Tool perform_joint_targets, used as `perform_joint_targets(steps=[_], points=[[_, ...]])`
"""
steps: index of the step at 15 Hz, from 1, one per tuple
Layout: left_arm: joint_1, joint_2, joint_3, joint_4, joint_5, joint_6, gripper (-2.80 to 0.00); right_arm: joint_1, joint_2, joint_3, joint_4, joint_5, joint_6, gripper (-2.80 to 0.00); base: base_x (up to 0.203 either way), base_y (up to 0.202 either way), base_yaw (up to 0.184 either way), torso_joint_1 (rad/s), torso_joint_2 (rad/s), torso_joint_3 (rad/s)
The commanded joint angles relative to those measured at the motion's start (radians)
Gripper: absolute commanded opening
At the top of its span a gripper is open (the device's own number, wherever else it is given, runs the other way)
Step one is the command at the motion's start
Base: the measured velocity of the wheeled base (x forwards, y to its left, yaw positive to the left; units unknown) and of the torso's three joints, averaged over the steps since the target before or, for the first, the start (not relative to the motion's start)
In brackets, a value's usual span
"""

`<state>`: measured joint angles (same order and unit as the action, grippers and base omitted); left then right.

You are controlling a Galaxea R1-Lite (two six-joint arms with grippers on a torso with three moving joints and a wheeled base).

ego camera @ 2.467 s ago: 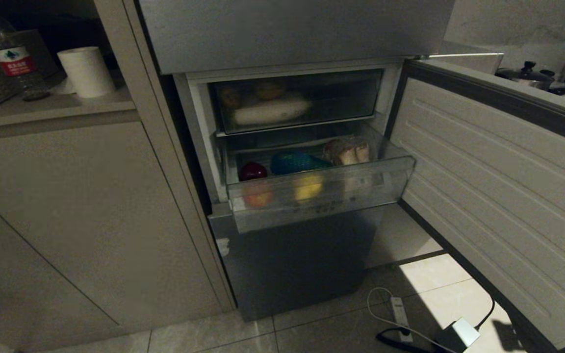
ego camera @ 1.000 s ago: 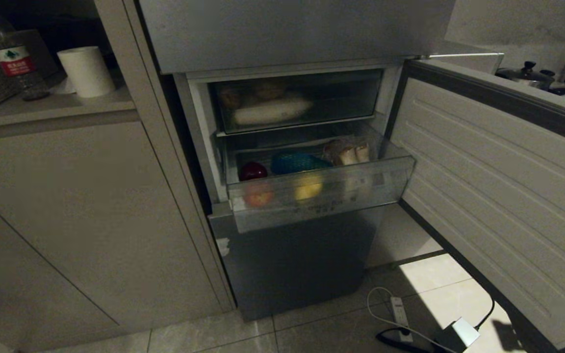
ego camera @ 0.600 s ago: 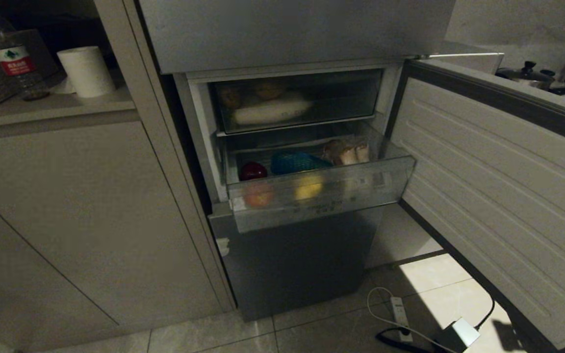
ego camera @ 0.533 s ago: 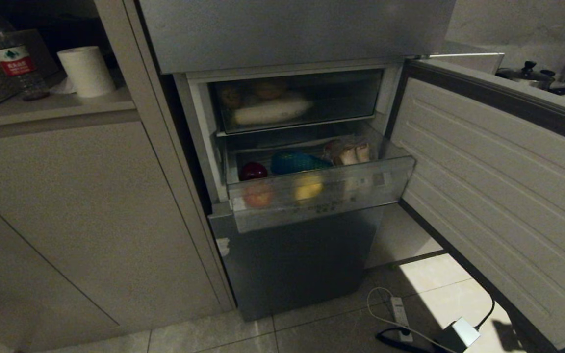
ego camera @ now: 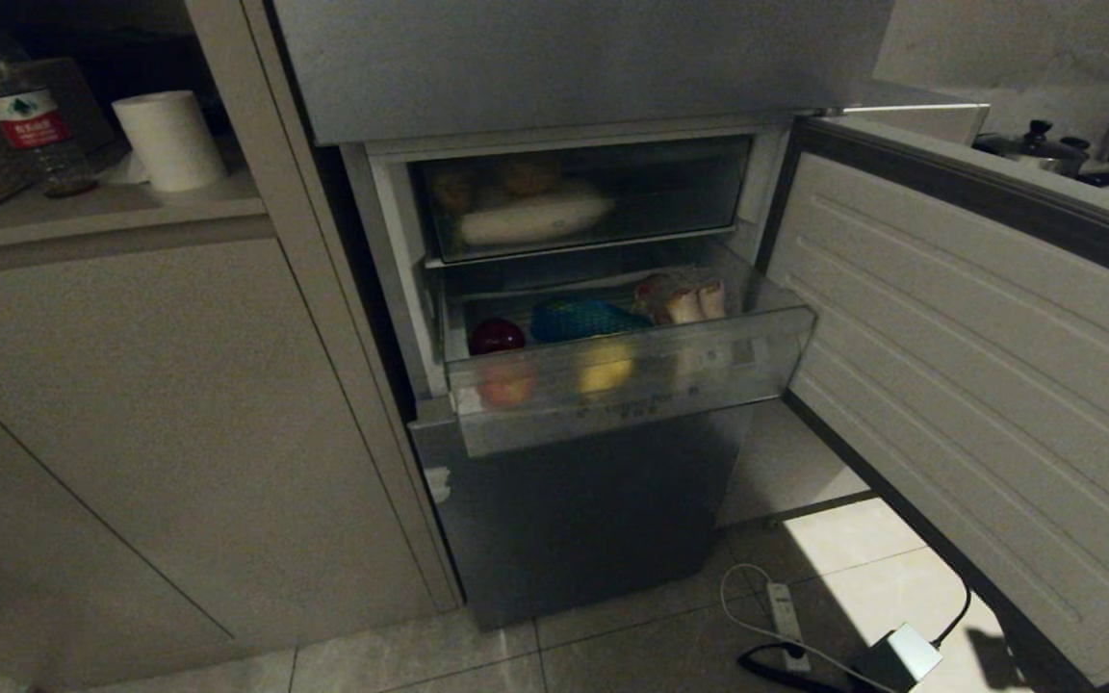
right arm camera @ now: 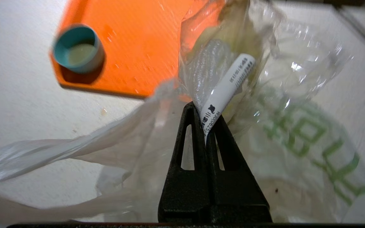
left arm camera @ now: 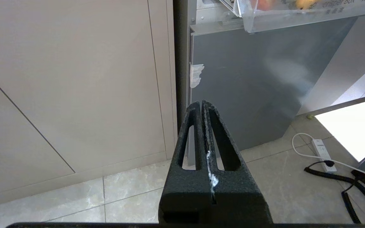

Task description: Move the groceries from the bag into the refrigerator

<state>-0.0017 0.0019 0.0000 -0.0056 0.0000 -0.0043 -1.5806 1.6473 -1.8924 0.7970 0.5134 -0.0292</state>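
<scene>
Your right claw (right arm camera: pixel 205 109) was pinched shut on a clear wrapped pack (right arm camera: pixel 223 72) — gripped at its white label strip, with the pack's long axis running straight on from the fingertips. That pack hung just above the mouth of the bag (right arm camera: pixel 296 148), which lay slumped on the white surface against the near edge of the orange tray (right arm camera: pixel 144 44); a teal cup (right arm camera: pixel 78 49) sat at the tray's corner. The fridge (ego camera: pixel 574 520) stood well apart from all this, its drawer (ego camera: pixel 631 375) pulled out and already holding fruit. Your left claw (left arm camera: pixel 201 106) was closed on nothing, low before the fridge's bottom door — nearer the drawer, yet idle. The carry belonged to the right arm.
</scene>
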Motion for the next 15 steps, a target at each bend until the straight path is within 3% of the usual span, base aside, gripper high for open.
perform_joint_targets(steps=[1,8,15], points=[[0.000,0.000,0.000,-0.001,0.000,0.000,-2.80,-0.001,0.047,0.053,0.005,-0.003,-0.006,-2.80,0.000,0.000,0.000,0.000,0.00,0.000],[0.000,0.000,0.000,-0.001,0.000,0.000,-2.80,-0.002,0.076,0.429,-0.003,-0.025,-0.094,-2.80,0.000,0.000,0.000,0.000,0.00,0.000],[0.000,0.000,0.000,-0.001,0.000,0.000,-2.80,-0.001,0.192,0.490,-0.022,-0.047,-0.087,-2.80,0.000,0.000,0.000,0.000,0.00,0.000]])
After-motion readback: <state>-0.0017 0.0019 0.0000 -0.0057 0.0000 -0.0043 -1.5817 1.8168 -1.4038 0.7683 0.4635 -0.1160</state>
